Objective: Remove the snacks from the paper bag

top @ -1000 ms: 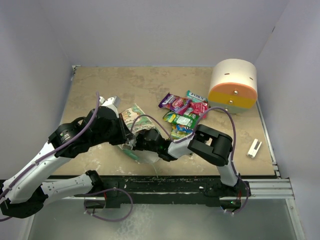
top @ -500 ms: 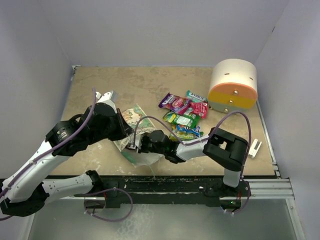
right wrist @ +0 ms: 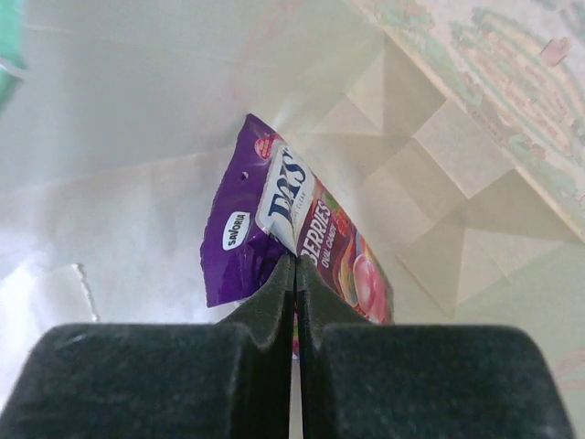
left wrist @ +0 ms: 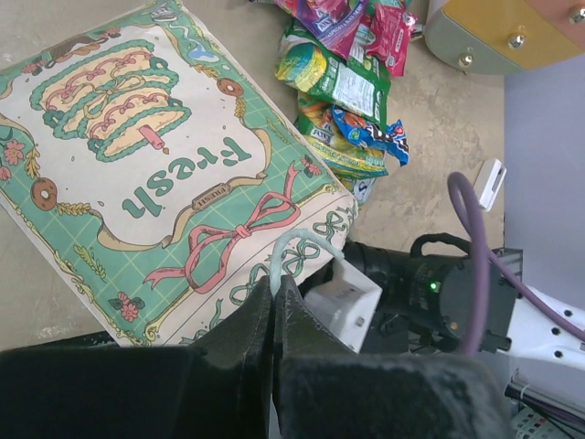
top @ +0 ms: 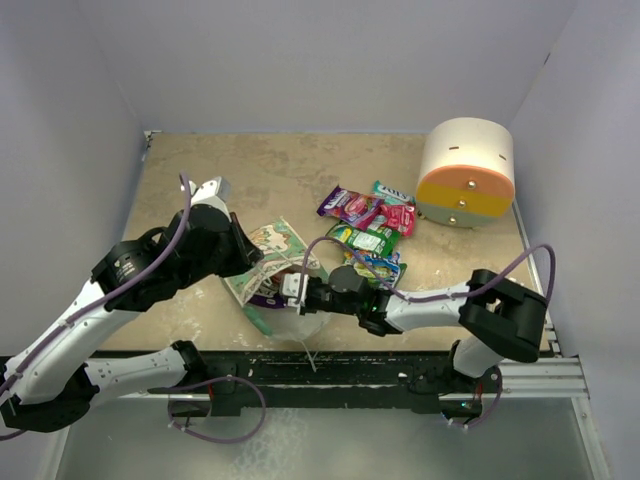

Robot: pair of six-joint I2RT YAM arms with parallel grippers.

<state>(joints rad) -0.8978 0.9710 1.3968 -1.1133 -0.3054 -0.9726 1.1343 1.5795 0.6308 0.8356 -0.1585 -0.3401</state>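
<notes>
The mint-green paper bag (top: pixel 268 250) lies on its side, patterned face (left wrist: pixel 155 155) up. My left gripper (left wrist: pixel 276 285) is shut on the bag's thin string handle (left wrist: pixel 297 242), at the bag's mouth (top: pixel 245 265). My right gripper (top: pixel 292 291) reaches into the bag. Inside, against the white lining (right wrist: pixel 137 119), that gripper (right wrist: pixel 294 262) is shut on a purple berry-candy packet (right wrist: pixel 265 229). Several other snacks (top: pixel 366 225) lie in a heap on the table right of the bag, purple, pink-red, green and teal (left wrist: pixel 343 82).
A cream, orange and yellow cylinder (top: pixel 465 172) stands at the back right, its base (left wrist: pixel 512 32) close to the heap. A small white block (left wrist: pixel 491 183) lies near the right wall. My right arm's elbow (top: pixel 505 310) hangs low by that wall.
My right gripper has shut on the purple packet and risen toward the bag's mouth. Its elbow has swung out to the right. The bag has shifted slightly with the left gripper.
</notes>
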